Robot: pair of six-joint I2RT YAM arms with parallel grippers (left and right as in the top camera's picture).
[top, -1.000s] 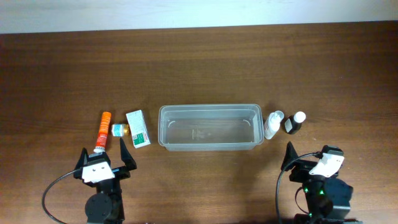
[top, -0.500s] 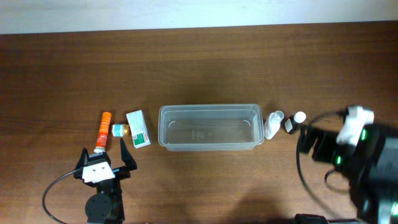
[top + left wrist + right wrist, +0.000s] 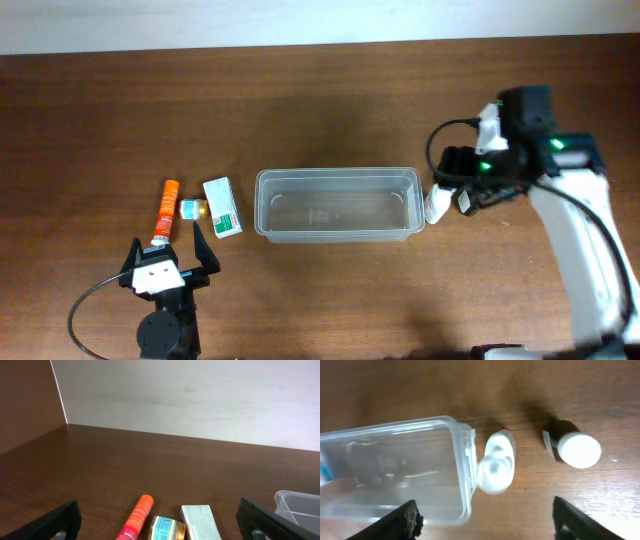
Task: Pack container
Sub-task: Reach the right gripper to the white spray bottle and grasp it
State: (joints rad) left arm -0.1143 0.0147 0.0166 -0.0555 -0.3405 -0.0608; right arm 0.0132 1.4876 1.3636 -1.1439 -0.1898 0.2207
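The clear plastic container (image 3: pixel 335 173) lies empty at the table's middle; it also shows in the right wrist view (image 3: pixel 461 467). A white bottle (image 3: pixel 437 204) stands at its right end, and a dark bottle with a white cap (image 3: pixel 467 202) stands just right of that. My right gripper (image 3: pixel 468 182) hovers open above these two; the white bottle (image 3: pixel 495 467) and the dark bottle (image 3: pixel 576 450) show beyond its fingers (image 3: pixel 487 522). My left gripper (image 3: pixel 170 252) is open and empty near the front left, just in front of a group of items.
Left of the container lie an orange tube (image 3: pixel 166 208), a small jar with a blue label (image 3: pixel 189 208) and a white-and-green box (image 3: pixel 222 206). The left wrist view shows the tube (image 3: pixel 136 519), jar (image 3: pixel 166 529) and box (image 3: pixel 200 522).
My right arm has swung from the front right of the table up and leftward, and now hangs over the two bottles. The left arm has not moved.
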